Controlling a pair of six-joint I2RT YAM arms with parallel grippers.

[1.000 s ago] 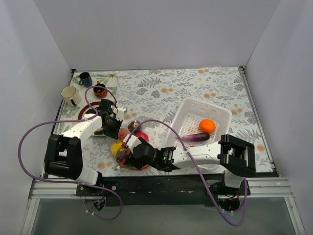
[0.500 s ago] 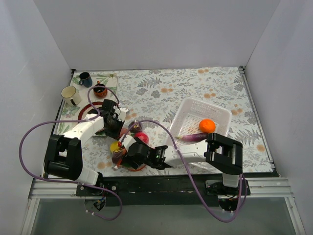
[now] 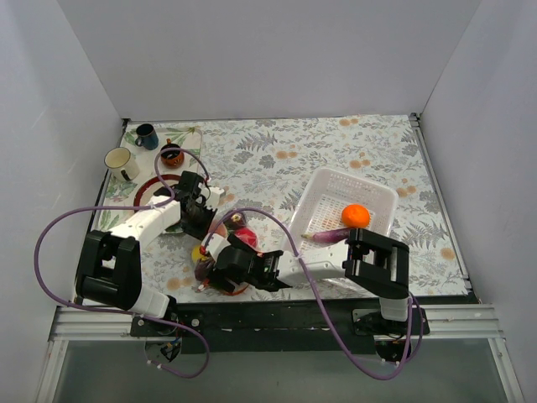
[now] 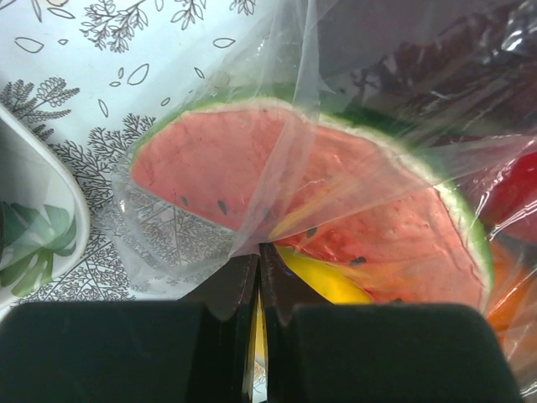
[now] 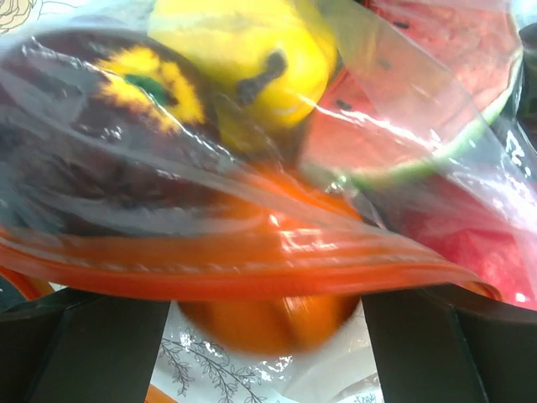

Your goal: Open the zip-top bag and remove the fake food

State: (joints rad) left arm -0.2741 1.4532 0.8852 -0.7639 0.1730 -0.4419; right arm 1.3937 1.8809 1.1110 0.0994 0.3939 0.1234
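The zip-top bag [image 3: 225,248] lies at the near left, clear and crinkled, with fake food inside. My left gripper [image 4: 258,256] is shut on a fold of the bag's plastic, just in front of a watermelon slice [image 4: 294,193] and a yellow piece [image 4: 323,281]. In the top view the left gripper [image 3: 198,215] is at the bag's far-left side. My right gripper [image 5: 268,336] is open, with its fingers [image 5: 84,353] wide apart under the orange-red zip strip [image 5: 252,264]. An orange ball [image 5: 268,323] sits between them. A yellow lemon [image 5: 243,59] and a dark plum [image 5: 92,143] show through the plastic.
A white mesh basket [image 3: 369,191] at the right holds an orange ball [image 3: 356,216] and a purple eggplant [image 3: 336,235]. Three mugs stand far left: blue [image 3: 147,135], white [image 3: 120,162], dark red [image 3: 171,154]. A red-rimmed plate [image 3: 151,191] lies beside the left arm.
My right arm has swung left and its gripper has moved slightly lower at the bag's near edge. The left gripper has shifted slightly to the right, still holding the bag.
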